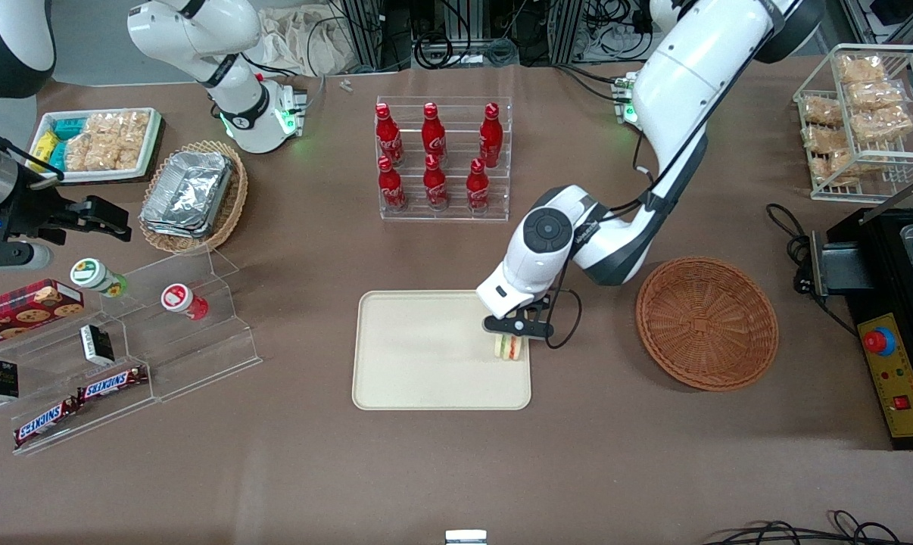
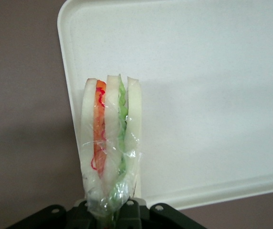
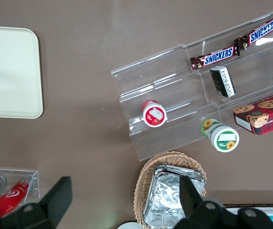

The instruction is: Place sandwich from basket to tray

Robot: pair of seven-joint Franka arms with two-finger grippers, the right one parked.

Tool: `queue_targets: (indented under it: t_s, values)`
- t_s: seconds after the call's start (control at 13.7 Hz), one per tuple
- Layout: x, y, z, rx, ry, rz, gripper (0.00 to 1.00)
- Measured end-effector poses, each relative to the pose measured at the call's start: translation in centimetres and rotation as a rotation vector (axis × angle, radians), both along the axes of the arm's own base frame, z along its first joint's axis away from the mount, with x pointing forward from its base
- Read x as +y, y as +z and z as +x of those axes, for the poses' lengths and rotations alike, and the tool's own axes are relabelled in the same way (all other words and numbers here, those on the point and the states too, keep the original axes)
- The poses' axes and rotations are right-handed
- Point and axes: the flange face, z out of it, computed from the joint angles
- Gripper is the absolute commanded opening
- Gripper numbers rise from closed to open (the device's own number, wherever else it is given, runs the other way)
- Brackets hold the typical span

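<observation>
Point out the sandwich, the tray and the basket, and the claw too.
sandwich (image 2: 109, 143): left wrist view, wrapped bread and filling.
tray (image 1: 419, 356): front view, bare floor.
basket (image 1: 706, 323): front view, woven bottom, empty.
claw (image 1: 518, 327): front view, at the tray's edge nearest the basket, shut on the sandwich.

6 cola bottles (image 1: 435, 157) racked in clear stand; foil containers (image 1: 188, 193) held in pale basket; 2 Snickers bars (image 3: 236, 44) shelved.

Claw (image 1: 514, 338) with sandwich (image 1: 510, 347) over tray (image 1: 419, 356); tray bare beside it
</observation>
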Motion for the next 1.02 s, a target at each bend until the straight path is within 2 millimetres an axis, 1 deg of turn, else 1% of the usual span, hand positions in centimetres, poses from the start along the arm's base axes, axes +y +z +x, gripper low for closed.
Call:
queue_targets:
  t_s: [0.07, 0.22, 0.44, 0.58, 0.66, 0.73, 0.88, 1.02]
  values:
    - [0.2, -0.5, 0.3, -0.004, 0.001, -0.001, 0.76]
    - [0.3, -0.6, 0.6, -0.008, 0.006, -0.004, 0.98]
    - [0.1, 0.2, 1.1, -0.016, 0.077, -0.018, 0.99]
    - [0.3, 1.5, 1.9, -0.034, 0.135, -0.033, 0.99]
    - [0.8, 2.8, 2.7, -0.054, 0.168, -0.043, 0.99]
    - [1.7, 4.5, 3.8, -0.078, 0.201, -0.053, 0.99]
    - [4.8, 8.7, 5.8, -0.106, 0.264, -0.036, 0.99]
    - [8.0, 13.1, 7.1, -0.083, 0.318, 0.035, 0.99]
